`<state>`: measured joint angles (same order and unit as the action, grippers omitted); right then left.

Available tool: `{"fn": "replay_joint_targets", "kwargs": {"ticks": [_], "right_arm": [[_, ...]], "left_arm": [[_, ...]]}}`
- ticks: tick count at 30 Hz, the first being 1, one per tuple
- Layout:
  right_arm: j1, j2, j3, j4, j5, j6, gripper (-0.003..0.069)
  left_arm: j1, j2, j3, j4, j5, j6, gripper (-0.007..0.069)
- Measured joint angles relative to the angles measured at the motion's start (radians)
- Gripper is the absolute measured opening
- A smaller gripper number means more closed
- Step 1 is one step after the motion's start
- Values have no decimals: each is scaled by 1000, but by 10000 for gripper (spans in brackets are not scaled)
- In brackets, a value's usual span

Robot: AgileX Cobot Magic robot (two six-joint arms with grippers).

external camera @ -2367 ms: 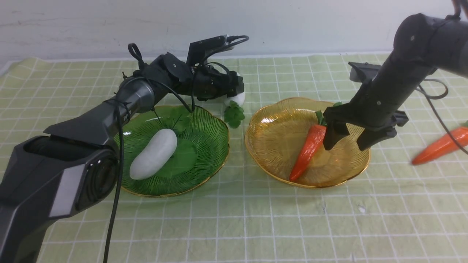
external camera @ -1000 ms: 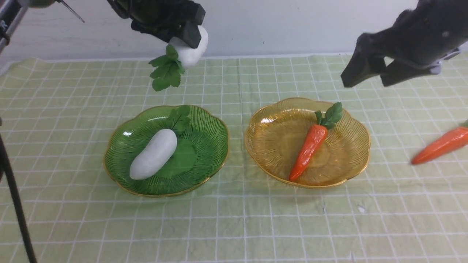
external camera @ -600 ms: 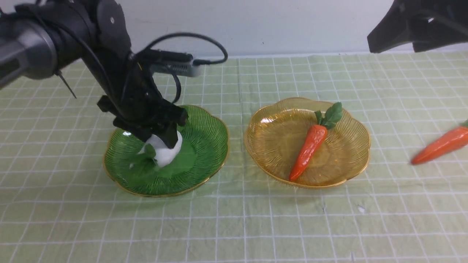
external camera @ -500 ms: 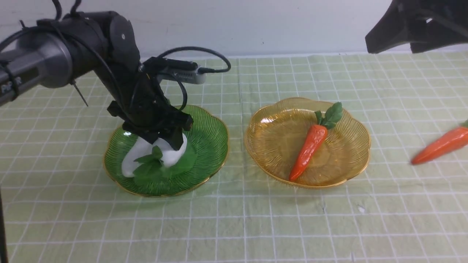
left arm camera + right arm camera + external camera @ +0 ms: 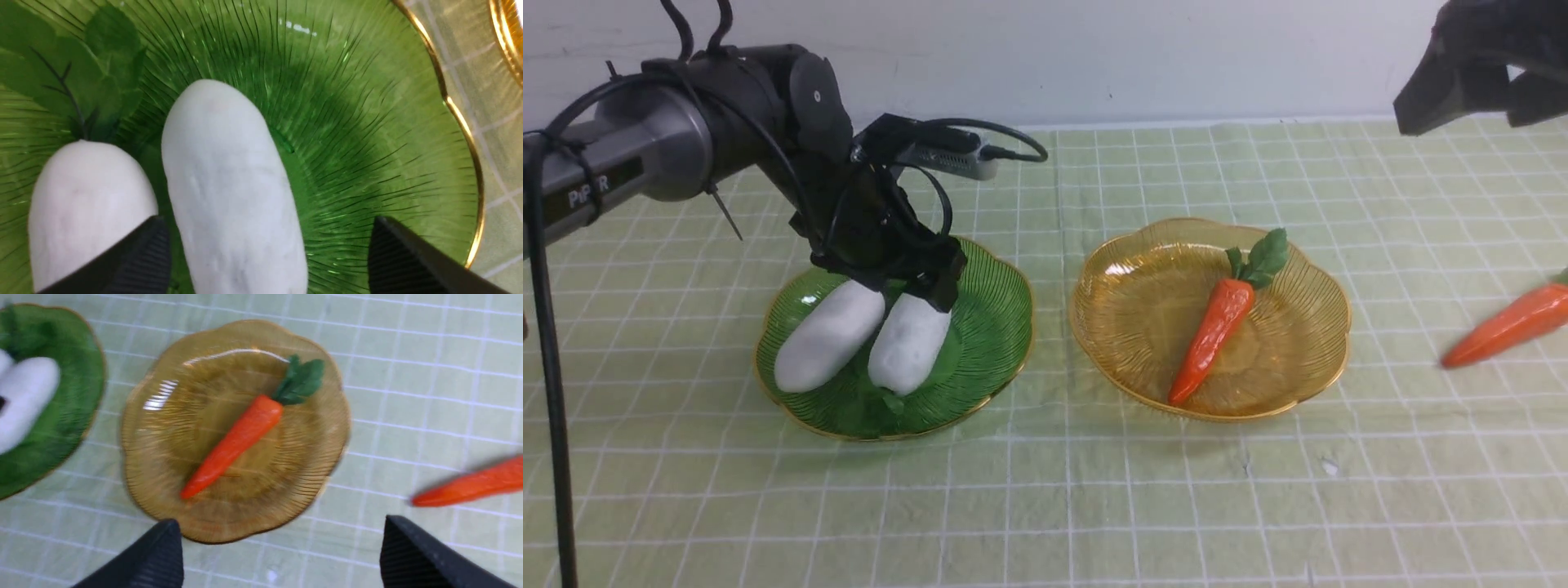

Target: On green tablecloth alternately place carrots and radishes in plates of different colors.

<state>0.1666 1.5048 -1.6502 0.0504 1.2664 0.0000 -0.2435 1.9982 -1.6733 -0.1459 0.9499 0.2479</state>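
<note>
Left hand hangs over the green plate, fingers spread wide, gripping nothing — two radishes lie side by side in that plate. Right hand wide, empty, far right. One carrot lies in the amber plate — second carrot on the green tablecloth, right.

Green plate: two radishes side by side, left gripper over them. Amber plate: one carrot.

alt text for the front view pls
In the green plate, the left gripper's open jaws straddle the far end of one white radish, which lies beside a second radish. One carrot lies in the amber plate, another carrot on the green tablecloth at the right edge; the right gripper hangs open, high on the right.
</note>
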Motion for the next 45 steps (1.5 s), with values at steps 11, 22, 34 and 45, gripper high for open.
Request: {"fn": "replay_joint_targets", "kwargs": {"ticks": [11,22,34,45], "right_arm": [[-347,198,0,-27,-55,143,473],[-485,462,0,126,-230,199,470],[-485,649,0,182,-337,307,470],[-485,676,0,139,-338,347,351]], "left_arm": [[0,-151,-148,-16,275,-44,31],[0,-468,143,-46,288,-32,-8],[0,-551,256,-15,297,-27,-8],[0,-552,256,-12,297,-27,-8]]}}
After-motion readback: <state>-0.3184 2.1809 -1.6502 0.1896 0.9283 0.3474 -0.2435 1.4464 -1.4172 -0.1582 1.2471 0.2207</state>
